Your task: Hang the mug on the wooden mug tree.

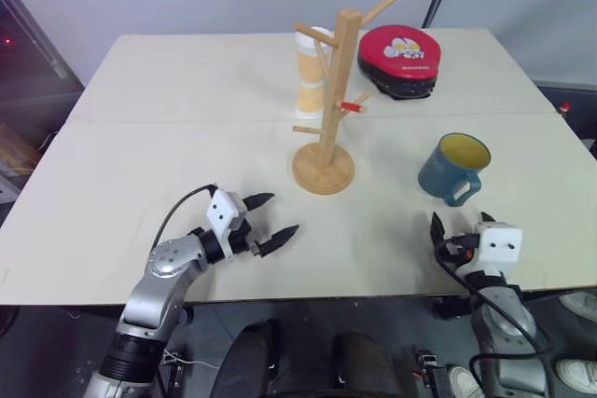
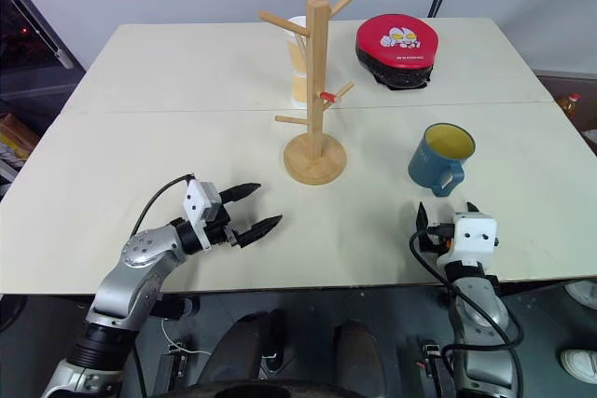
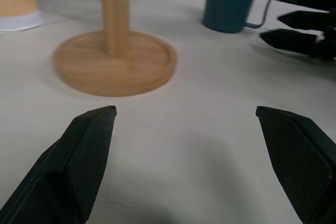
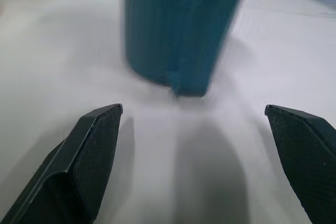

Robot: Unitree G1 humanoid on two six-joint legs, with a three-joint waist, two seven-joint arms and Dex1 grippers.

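Note:
The dark teal mug (image 1: 454, 167) with a yellow inside stands upright on the table's right side, its handle turned toward the front edge. Just short of it, my right gripper (image 1: 459, 226) is open and level, pointing at the handle (image 4: 191, 72) with nothing between its fingers. The wooden mug tree (image 1: 326, 109) rises from its round base (image 3: 115, 61) in the table's middle; one peg has a red tip. My left gripper (image 1: 280, 214) is open and empty near the front edge, left of the tree, pointing forward and to the right toward its base.
A tall white-and-orange cup (image 1: 311, 76) stands right behind the tree. A red-and-black round case (image 1: 399, 61) lies at the back right. The table's front edge runs just beneath both wrists. From the left wrist, the right gripper's fingers (image 3: 299, 30) show beside the mug (image 3: 231, 1).

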